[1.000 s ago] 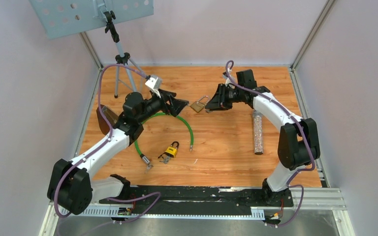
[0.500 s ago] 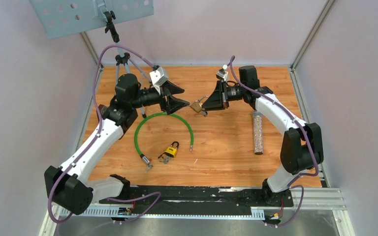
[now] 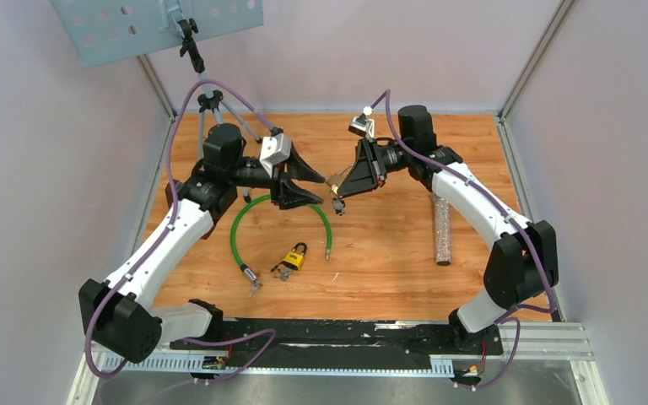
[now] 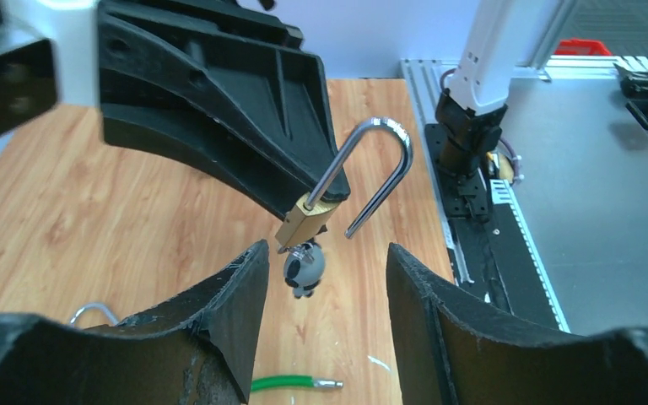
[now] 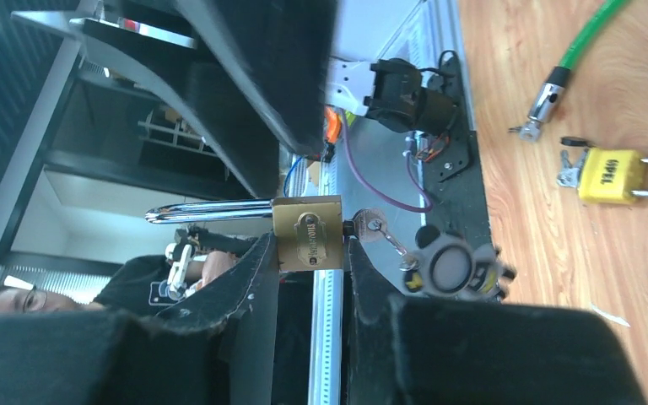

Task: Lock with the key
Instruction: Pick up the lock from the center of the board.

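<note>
The padlock (image 5: 307,243) is brass with a glossy chromed shackle (image 5: 211,211); the table (image 3: 388,253) is smooth wood.

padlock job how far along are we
Done: the brass padlock is off the table, clamped in the jaws of the right gripper, with the key in its keyhole. In hand: the left gripper, jaws open, faces the padlock from close by. Left: the shackle stands open, its free end out of the body, so it has to be pressed shut and the key turned.
</note>
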Controlling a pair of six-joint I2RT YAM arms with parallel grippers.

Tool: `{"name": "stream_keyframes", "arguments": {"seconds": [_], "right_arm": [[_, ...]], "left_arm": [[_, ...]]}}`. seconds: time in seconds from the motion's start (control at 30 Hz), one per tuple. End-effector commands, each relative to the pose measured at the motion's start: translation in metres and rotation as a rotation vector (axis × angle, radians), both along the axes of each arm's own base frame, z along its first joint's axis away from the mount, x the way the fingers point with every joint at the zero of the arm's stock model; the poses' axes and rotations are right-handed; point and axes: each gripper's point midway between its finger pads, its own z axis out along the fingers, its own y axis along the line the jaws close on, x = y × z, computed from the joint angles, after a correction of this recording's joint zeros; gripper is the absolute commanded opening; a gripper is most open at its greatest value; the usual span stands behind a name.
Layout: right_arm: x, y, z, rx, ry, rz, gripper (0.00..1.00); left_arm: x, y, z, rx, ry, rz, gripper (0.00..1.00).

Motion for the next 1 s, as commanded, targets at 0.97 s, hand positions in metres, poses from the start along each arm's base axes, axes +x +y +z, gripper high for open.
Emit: {"name": "stream_keyframes", "arguments": {"seconds": [0.97], "right_arm": [[-0.044, 0.018, 0.059, 0.129, -0.126, 0.221, 0.02]], "left_arm": [[-0.041, -0.015, 0.026, -0.158, -0.160, -0.258, 0.53]]}}
